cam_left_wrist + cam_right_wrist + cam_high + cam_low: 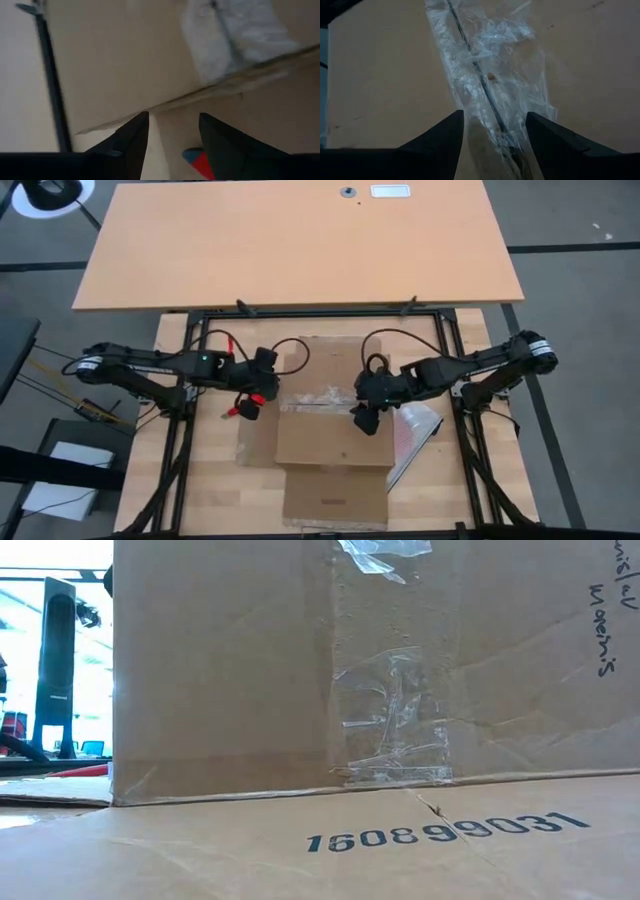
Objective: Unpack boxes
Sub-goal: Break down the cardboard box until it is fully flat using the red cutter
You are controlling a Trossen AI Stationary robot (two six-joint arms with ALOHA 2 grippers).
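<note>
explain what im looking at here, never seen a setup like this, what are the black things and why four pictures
The black things are two robot arms at a wooden table, each ending in a two-finger claw. One picture looks straight down from above, one sits at table height, and two come from cameras on the arms' wrists.

On the table lies a brown cardboard carton, its taped seam partly peeled. The left claw hovers open by the carton's side, over a red-handled cutter. The right claw is open above the seam. Neither holds anything. A clear plastic bag lies beside the carton. The table-height camera sees the carton's wall close up, with flat cardboard below it and a strip of the room to the left.
</note>
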